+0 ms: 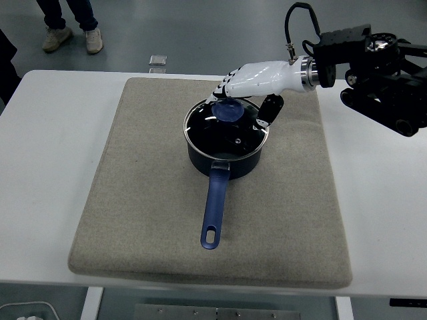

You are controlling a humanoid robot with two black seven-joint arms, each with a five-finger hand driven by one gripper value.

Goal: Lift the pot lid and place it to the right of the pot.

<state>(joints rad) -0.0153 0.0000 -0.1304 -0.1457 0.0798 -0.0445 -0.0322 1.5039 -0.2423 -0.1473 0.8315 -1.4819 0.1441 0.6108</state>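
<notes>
One arm is at work over the white table [47, 167]: the right arm [380, 73], black and jointed, enters from the 3 o'clock edge near the top and reaches toward the centre. It ends in the right hand [257, 80], white-shelled with dark fingers, which hovers over the far rim of the pot [223, 150]. Its fingers [223, 90] reach out nearly straight over the blue knob [229, 111] of the pot lid [227, 127], with the thumb [269, 110] dropping at the knob's 3 o'clock side, just beside the lid's rim. Whether the fingers actually press on the knob or merely reach over it cannot be told from this view; the hand looks mostly open, with the thumb well apart from the fingers.

The pot lid, glass with a metal rim, sits flat on the pot and covers its mouth. The pot is dark blue and stands near the middle of a beige mat [133, 220], slightly toward 12 o'clock from the mat's centre. Its blue handle [215, 207] runs straight out toward 6 o'clock, ending in a loop with a hole. The mat area at the pot's 3 o'clock side is bare fabric.

At 12 o'clock, beyond the table, a person's legs and shoes [70, 37] stand on the grey floor, and a small clear object [158, 61] lies on the floor near the table's far edge.
</notes>
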